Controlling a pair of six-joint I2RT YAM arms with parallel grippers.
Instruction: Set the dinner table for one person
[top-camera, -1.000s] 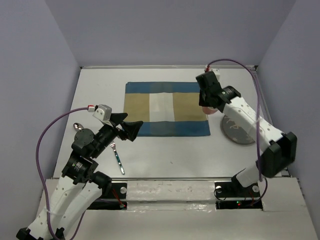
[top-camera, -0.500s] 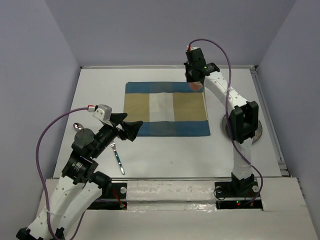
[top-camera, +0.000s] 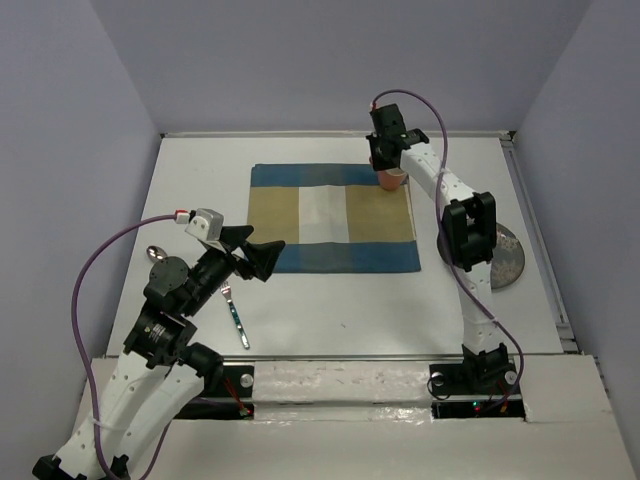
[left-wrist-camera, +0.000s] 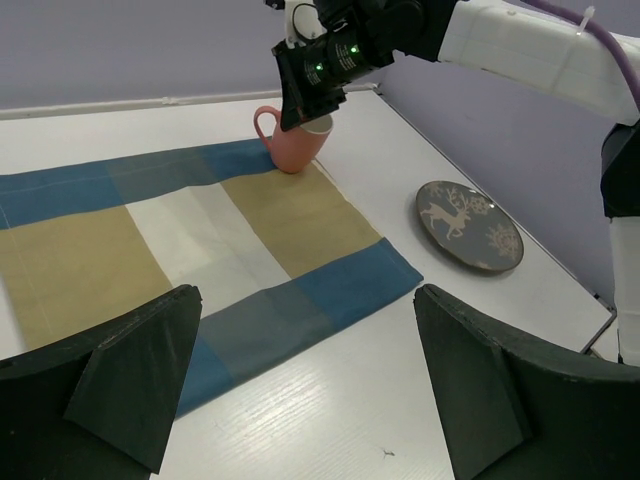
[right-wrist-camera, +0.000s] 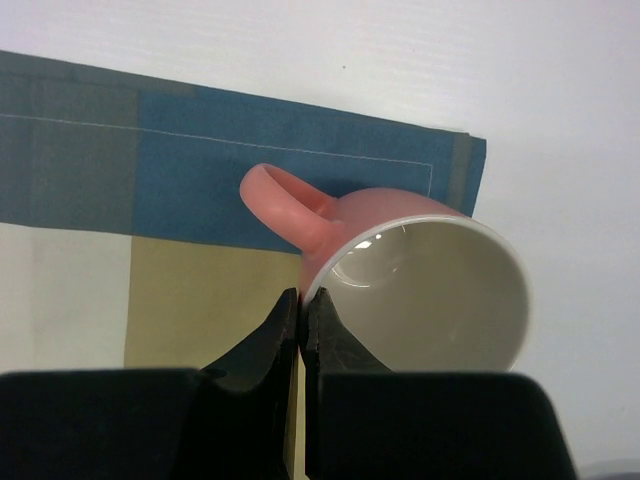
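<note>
My right gripper (top-camera: 388, 165) is shut on the rim of a pink mug (right-wrist-camera: 400, 270) with a white inside. It holds the mug at the far right corner of the patchwork mat (top-camera: 330, 215); the mug (left-wrist-camera: 295, 140) tilts slightly, its base on or just above the mat (left-wrist-camera: 200, 240). My left gripper (top-camera: 262, 257) is open and empty above the white dinner table (top-camera: 340, 310), near the mat's near left corner. A dark plate with a deer pattern (top-camera: 505, 255) lies on the table right of the mat, also in the left wrist view (left-wrist-camera: 468, 224).
A fork with a teal handle (top-camera: 236, 315) lies on the table near my left arm. A spoon (top-camera: 155, 253) lies at the left, partly hidden by the arm. Grey-lavender walls close in the table's far and side edges.
My right arm has carried the pink mug from beside the plate up to the mat's far right corner and lowered it there. The plate is now partly hidden from above by the arm. My left arm has not moved.
</note>
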